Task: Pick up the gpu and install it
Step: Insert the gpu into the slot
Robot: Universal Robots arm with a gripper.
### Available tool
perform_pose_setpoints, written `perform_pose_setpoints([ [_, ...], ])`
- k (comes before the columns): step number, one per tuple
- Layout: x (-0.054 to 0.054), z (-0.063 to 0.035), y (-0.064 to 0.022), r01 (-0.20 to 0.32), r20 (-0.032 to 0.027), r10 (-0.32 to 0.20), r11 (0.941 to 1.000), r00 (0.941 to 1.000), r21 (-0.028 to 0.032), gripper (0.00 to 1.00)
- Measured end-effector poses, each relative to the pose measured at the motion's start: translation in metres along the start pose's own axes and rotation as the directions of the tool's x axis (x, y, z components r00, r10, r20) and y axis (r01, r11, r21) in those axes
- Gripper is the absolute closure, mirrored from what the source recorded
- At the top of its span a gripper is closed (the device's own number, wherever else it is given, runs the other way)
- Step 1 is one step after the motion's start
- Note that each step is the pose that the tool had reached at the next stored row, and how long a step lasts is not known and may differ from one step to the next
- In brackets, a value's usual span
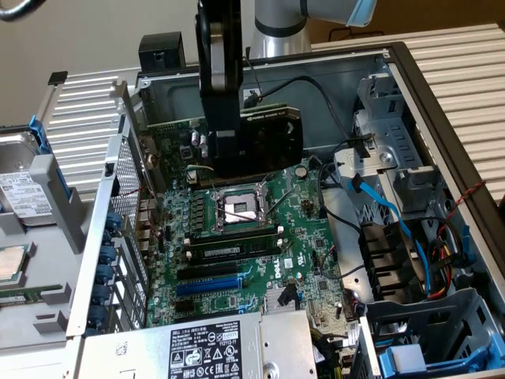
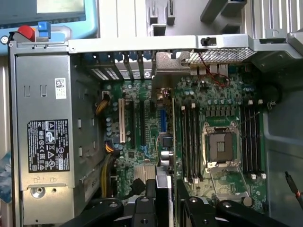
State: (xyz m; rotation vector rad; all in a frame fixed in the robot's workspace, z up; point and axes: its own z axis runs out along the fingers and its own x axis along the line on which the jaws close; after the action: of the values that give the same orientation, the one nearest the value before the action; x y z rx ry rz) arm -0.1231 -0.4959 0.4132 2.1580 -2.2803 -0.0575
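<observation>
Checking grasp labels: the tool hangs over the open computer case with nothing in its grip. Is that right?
No. The tool does hang over the open computer case, but it is not empty: it grips the gpu, as the exterior view shows.

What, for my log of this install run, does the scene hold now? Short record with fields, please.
gripper: shut on the gpu
gpu: upright, black shroud showing, held above the motherboard
setting: open computer case
CPU socket: no cooler on it
memory stick: seated in a slot near the CPU socket
power supply: labelled, beside the motherboard
</observation>
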Motion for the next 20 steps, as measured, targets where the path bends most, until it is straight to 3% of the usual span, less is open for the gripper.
perform_pose_setpoints([
  [3,0.0,0.0,0.0,0.0,-0.0001,0.0,1.0,1.0,-0.0002,0.73],
  [5,0.0,0.0001,-0.0001,0.0,0.005,0.0,1.0,1.0,-0.004,0.73],
  [6,0.0,0.0001,-0.0001,0.0,0.0086,0.001,0.9999,1.0,-0.0122,0.73],
  [8,0.0,0.0002,0.0,-0.002,0.0102,0.002,0.999,0.9999,-0.0439,0.73],
  [9,0.0,0.0005,0.0,-0.002,0.0098,0.003,0.9984,0.9999,-0.0564,0.73],
  [10,0.0,0.0015,0.0,-0.002,0.0097,0.003,0.9982,0.9999,-0.06,0.73],
  [14,0.003,0.0087,-0.0007,-0.002,0.0128,0.003,0.9982,0.9999,-0.0603,0.73],
  [20,0.004,0.0195,-0.0011,-0.002,0.013,0.003,0.9982,0.9999,-0.0604,0.73],
])
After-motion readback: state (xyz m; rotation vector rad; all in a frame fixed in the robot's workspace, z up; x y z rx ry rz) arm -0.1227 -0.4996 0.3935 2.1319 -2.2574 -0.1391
